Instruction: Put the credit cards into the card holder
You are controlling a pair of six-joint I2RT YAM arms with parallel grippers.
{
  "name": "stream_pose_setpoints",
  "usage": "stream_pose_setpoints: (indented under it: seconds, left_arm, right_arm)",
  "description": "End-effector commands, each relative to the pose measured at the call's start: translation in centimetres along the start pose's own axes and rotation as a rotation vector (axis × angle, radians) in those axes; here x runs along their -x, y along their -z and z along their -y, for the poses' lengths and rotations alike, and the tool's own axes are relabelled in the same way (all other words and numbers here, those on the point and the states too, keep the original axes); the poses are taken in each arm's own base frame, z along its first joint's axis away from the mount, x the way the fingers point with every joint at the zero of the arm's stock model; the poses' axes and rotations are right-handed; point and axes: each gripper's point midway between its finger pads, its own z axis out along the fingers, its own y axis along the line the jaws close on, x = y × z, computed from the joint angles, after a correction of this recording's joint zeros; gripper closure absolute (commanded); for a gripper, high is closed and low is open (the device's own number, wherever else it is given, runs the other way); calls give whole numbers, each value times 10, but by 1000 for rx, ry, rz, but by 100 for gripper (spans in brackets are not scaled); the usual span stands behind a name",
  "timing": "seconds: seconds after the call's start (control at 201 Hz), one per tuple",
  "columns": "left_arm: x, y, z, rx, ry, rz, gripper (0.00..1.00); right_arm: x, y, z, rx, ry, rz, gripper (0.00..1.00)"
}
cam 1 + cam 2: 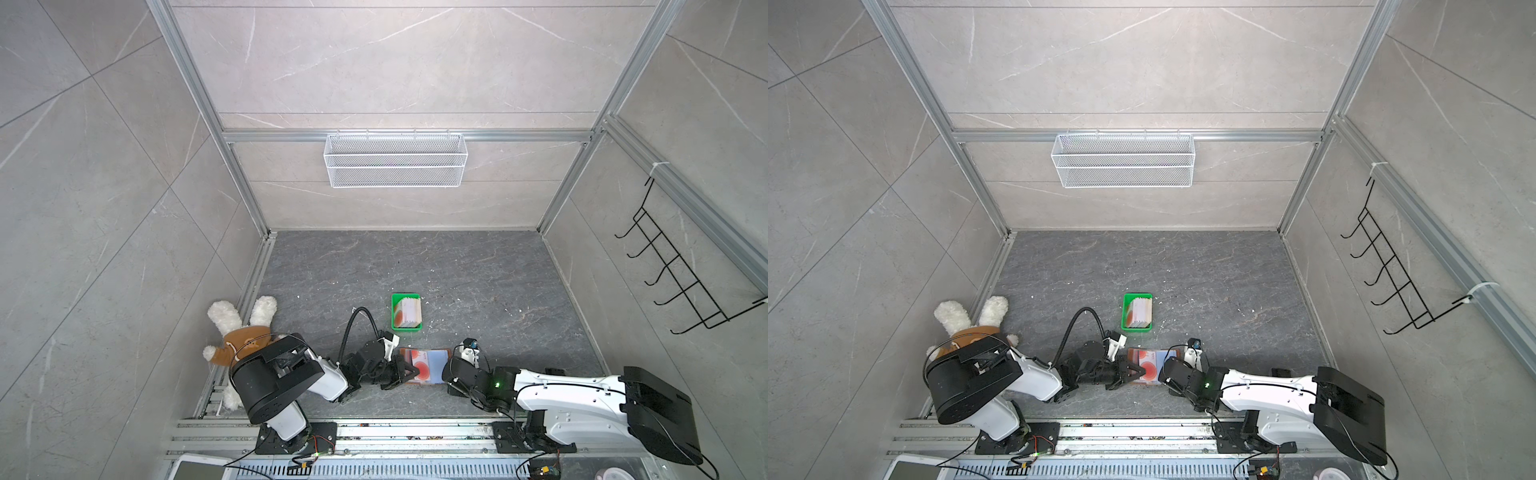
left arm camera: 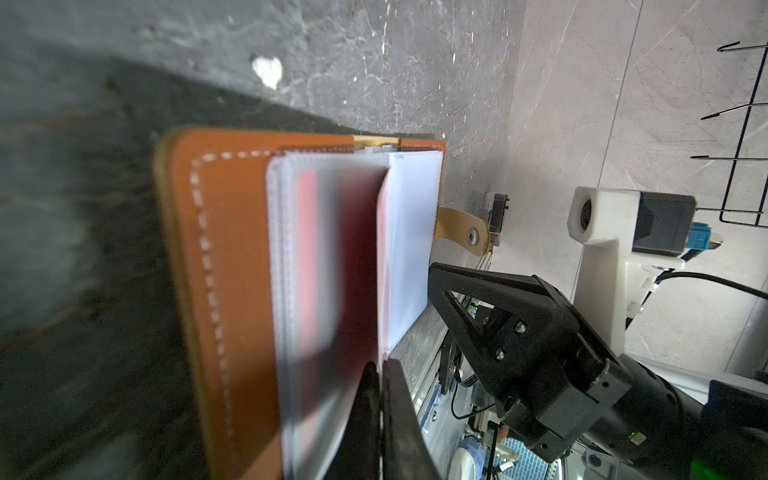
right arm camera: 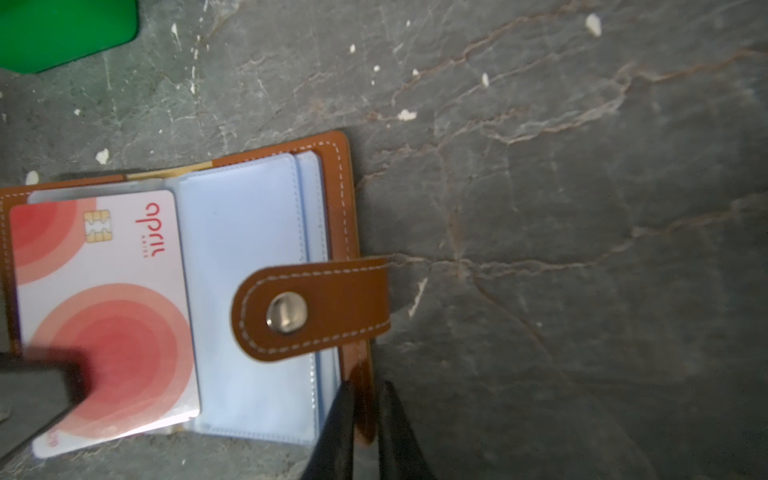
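The tan card holder [image 1: 436, 365] lies open on the dark floor between both grippers, with its snap strap [image 3: 311, 311] folded over the bluish sleeves [image 3: 249, 270]. My left gripper [image 2: 380, 365] is shut on one credit card [image 3: 104, 291], whitish-pink with red rings, which rests over the holder's left half. I cannot tell whether it sits inside a sleeve. My right gripper [image 3: 368, 399] is shut on the holder's leather cover edge [image 3: 357, 374]. The other credit cards [image 1: 409, 312] stand stacked in a green tray [image 1: 394, 311] just behind the holder.
A plush rabbit [image 1: 239, 332] lies at the left wall beside the left arm. A white wire basket [image 1: 395, 160] hangs on the back wall and a black hook rack [image 1: 681, 270] on the right wall. White crumbs dot the floor.
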Motion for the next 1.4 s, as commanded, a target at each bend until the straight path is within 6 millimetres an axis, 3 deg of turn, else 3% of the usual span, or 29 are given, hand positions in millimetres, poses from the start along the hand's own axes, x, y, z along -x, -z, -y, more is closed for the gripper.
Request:
stream_pose_setpoints:
  seconds: [0.0,1.394]
  left_arm:
    - [1,-3,2,-17,8,-7,100]
    - [-4,-18,3,-55,18,-64,97]
  right_arm:
    - [-3,-3,12,-55,9,-13,84]
    - [-3,-3,11,-52,9,-12,85]
